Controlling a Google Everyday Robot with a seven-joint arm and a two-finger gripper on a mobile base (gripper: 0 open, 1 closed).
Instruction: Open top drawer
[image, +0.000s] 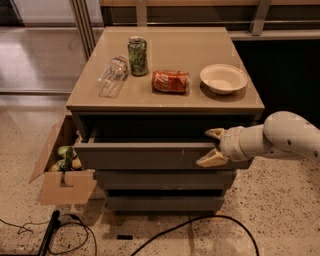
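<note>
Tool (215, 146) astride top drawer (145, 156) front lip, near its right end

You see a flat tan cabinet top (170, 102) in the upper middle of the frame. On it, left to right: a clear plastic bottle (112, 76) lying on its side, an upright green drink can (137, 56) just beside it, a red-orange can (171, 81) on its side, and a shallow cream bowl (223, 78). At right centre, below the top, the cream gripper (212, 147) is open astride the grey-brown top drawer (145, 156) at its right end.
</note>
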